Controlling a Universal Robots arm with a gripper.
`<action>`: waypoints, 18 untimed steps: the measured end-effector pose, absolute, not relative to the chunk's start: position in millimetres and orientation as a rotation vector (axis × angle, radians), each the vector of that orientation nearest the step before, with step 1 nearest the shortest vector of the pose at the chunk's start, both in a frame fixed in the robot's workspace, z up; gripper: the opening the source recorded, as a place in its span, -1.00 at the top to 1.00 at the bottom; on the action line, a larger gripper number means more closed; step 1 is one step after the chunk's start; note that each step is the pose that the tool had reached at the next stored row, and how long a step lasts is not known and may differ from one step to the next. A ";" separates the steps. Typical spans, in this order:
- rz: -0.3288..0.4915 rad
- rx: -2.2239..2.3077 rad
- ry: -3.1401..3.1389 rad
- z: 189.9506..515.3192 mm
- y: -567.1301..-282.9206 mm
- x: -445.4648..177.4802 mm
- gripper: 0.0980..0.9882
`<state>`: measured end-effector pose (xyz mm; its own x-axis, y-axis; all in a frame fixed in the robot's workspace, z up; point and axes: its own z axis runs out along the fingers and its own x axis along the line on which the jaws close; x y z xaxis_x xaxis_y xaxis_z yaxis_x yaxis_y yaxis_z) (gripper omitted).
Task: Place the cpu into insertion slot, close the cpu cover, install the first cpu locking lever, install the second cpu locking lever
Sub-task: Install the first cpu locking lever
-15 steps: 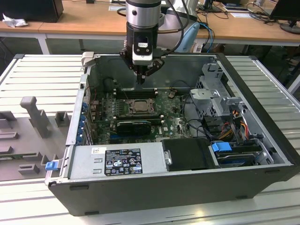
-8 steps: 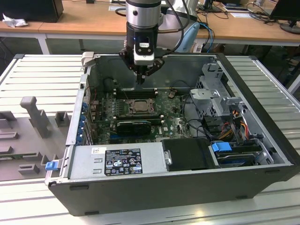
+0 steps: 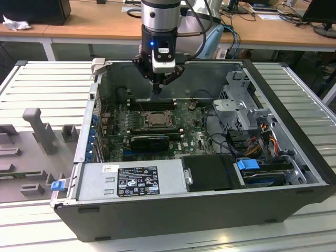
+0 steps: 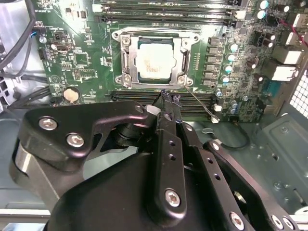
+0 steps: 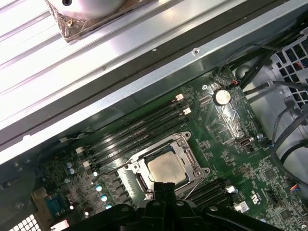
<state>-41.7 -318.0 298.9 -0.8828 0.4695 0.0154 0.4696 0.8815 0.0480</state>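
The gripper [image 4: 168,97] has its fingers pressed together, with nothing between them. In the exterior view it hangs inside the open computer case [image 3: 184,210] on the bench [image 3: 47,79]. Its tips are above the memory slots [image 4: 130,95], just beside the insertion slot [image 3: 151,118]. The cpu [image 4: 154,60] lies flat in the slot, and the cpu cover [image 4: 155,34] is lowered around it. A thin lever [image 4: 198,103] angles outward from one corner of the slot.
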 end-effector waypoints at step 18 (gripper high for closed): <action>-0.078 -0.489 -3.094 298.9 -318.0 -41.7 0.98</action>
<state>-41.7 -318.0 298.9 -0.9512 0.3082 0.0154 0.3086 0.9500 0.0480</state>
